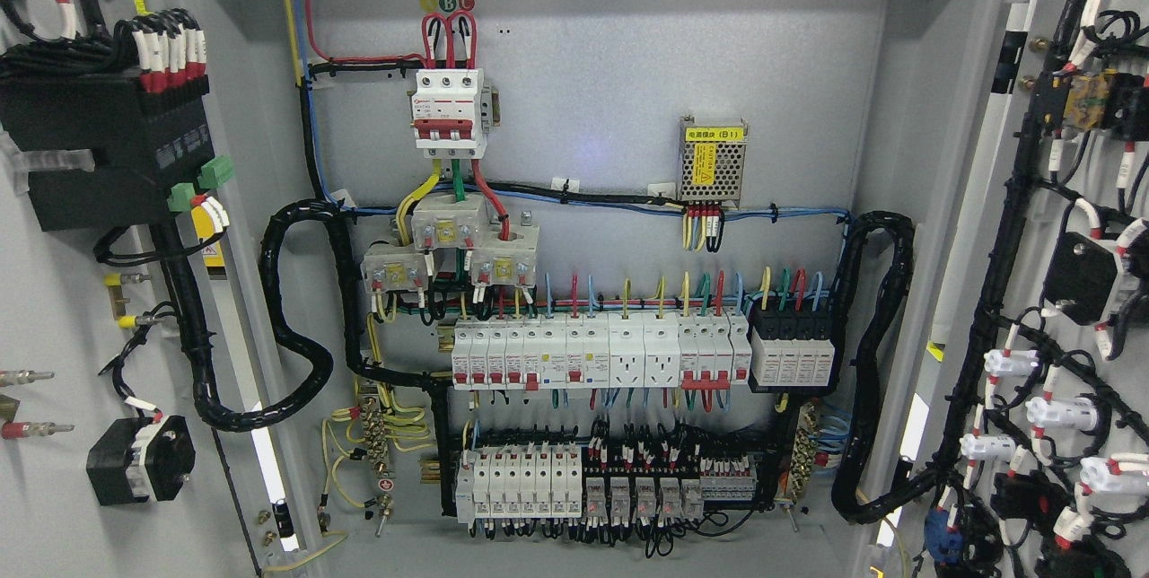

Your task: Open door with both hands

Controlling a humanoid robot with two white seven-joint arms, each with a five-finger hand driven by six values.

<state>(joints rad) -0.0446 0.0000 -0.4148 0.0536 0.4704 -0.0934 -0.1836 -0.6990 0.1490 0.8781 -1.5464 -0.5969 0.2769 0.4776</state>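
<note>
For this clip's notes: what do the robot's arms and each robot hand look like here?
Neither arm nor any robot hand shows in the head view. It shows only the open grey cabinet, both doors swung wide, with white breakers and black cable bundles inside.

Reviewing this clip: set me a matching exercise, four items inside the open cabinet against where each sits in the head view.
Items:
1. three-pole main breaker
2. metal power supply with yellow label
3. black block with green connectors
4. white cylindrical parts

Places:
A. inside of the right door
B. back panel, upper right of centre
C. inside of the left door
D. back panel, top, left of centre

Pairs: 1-D, 2-B, 3-C, 4-A. Neither robot hand is in view.
</note>
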